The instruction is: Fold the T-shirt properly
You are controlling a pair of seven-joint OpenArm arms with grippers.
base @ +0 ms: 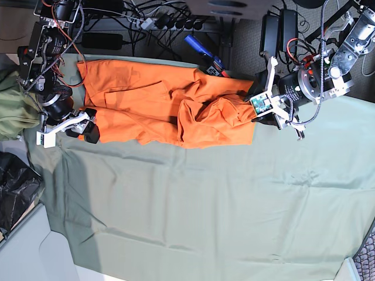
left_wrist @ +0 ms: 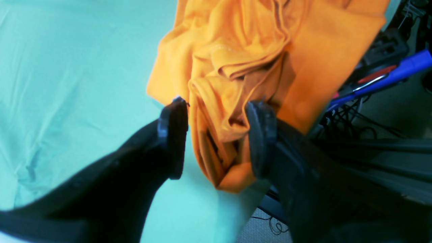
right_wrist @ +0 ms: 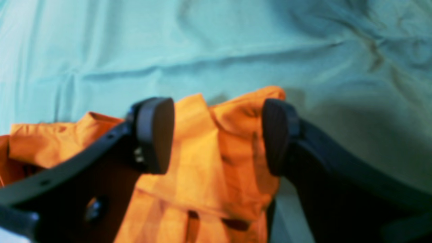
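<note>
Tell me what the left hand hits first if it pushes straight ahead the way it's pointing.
Probably the T-shirt: the left hand is open with a bunched fold already between its fingers.

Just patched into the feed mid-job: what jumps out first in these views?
The orange T-shirt, rumpled and stretched along the far edge of the sage-green cloth, grabs the eye first. Next come the grippers at its two ends: the left gripper with open jaws astride a bunched fold at the table edge, and the right gripper, open too, with crumpled fabric between its pads. An olive-green garment lies beside the right arm.
</note>
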